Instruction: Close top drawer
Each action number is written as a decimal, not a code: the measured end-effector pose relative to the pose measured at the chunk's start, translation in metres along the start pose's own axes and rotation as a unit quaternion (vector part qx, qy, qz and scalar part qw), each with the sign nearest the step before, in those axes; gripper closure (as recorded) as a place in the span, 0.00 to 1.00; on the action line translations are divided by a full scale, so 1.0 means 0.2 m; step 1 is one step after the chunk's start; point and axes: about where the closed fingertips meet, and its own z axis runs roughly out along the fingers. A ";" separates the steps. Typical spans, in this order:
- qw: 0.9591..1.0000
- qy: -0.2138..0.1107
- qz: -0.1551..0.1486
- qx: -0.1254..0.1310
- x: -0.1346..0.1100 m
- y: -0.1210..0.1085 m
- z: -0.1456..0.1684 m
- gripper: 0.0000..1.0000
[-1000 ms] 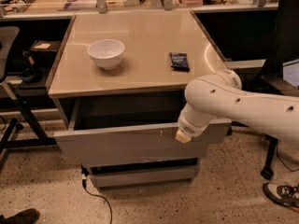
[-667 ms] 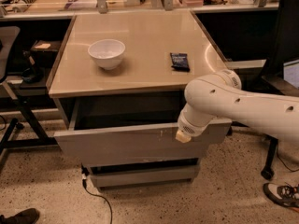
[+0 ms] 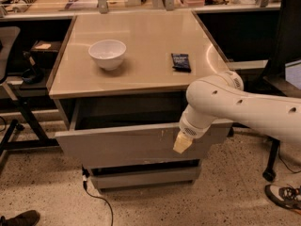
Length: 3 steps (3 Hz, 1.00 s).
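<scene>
The top drawer [image 3: 117, 147] is a wide grey metal drawer under the tan table top [image 3: 141, 81]. It stands pulled out, and its dark inside shows behind the flat front. My gripper [image 3: 182, 143] is at the end of the white arm. Its yellowish tip rests against the drawer front, right of centre by the small white scuffs.
A white bowl [image 3: 107, 53] and a dark packet [image 3: 181, 61] lie on the table top. A narrower grey drawer front [image 3: 146, 177] sits below. A cable [image 3: 101, 199] trails on the floor. A chair [image 3: 9, 41] stands at the left, and a shoe [image 3: 284, 197] is at the right.
</scene>
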 end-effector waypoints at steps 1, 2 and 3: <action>1.000 0.000 0.000 0.000 0.00 0.00 0.00 0.00; 1.000 0.000 0.000 0.000 0.00 0.00 0.00 0.00; 1.000 0.000 0.000 0.000 0.00 0.00 0.00 0.19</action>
